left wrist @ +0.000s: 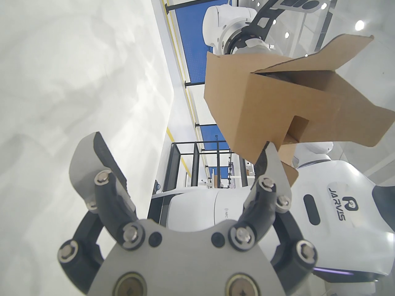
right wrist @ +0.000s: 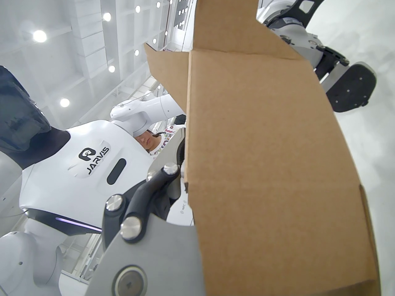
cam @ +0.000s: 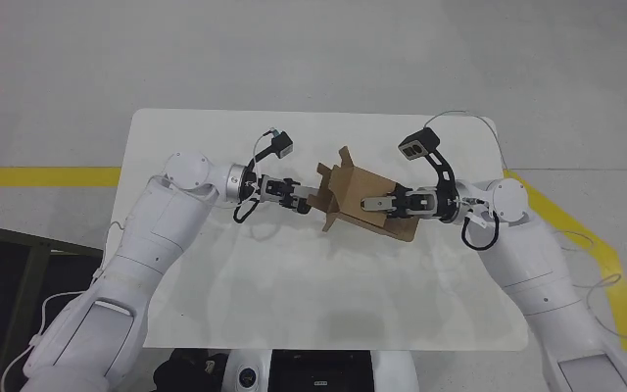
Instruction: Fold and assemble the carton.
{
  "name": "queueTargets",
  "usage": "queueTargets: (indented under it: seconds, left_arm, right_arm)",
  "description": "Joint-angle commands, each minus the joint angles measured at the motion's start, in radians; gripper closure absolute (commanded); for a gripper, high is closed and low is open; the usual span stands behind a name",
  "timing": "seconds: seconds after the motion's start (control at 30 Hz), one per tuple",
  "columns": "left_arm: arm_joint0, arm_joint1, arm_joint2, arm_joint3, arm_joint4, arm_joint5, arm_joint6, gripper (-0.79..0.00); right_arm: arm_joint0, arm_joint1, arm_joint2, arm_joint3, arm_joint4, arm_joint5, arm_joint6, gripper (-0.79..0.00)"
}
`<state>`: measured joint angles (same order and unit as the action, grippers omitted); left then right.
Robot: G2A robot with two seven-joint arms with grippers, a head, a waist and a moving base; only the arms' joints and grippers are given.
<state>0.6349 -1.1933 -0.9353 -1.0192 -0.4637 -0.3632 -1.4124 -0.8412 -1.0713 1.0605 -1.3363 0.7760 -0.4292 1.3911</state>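
A brown cardboard carton, partly unfolded with flaps sticking out, is held above the middle of the white table. My right gripper lies over its right side. In the right wrist view one finger presses against a carton wall and the other is hidden behind it. My left gripper is at the carton's left end, open. In its own view the left gripper has its fingers spread wide, one fingertip just touching a lower flap of the carton.
Bare white tabletop surrounds the carton on all sides. A yellow floor line runs beyond the table's left and right edges. The left arm's finger pad shows beyond the carton in the right wrist view.
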Motion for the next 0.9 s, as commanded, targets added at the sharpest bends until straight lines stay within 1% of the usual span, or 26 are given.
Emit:
queueTargets:
  seconds: [0.0, 0.5, 0.87]
  left_arm:
    - [-0.003, -0.003, 0.006, -0.001, -0.004, 0.001, -0.004, -0.785]
    - [-0.017, -0.022, 0.043, 0.012, -0.022, -0.004, -0.004, -0.785]
    - [-0.024, -0.030, 0.055, 0.014, -0.031, -0.001, -0.017, -0.785]
  right_arm:
    - [0.001, -0.002, -0.007, 0.000, 0.000, -0.002, -0.002, 0.000]
    - [-0.002, -0.012, -0.042, -0.021, -0.004, -0.006, -0.006, 0.000]
    - [0.004, -0.016, -0.040, 0.014, -0.003, -0.025, -0.025, 0.000]
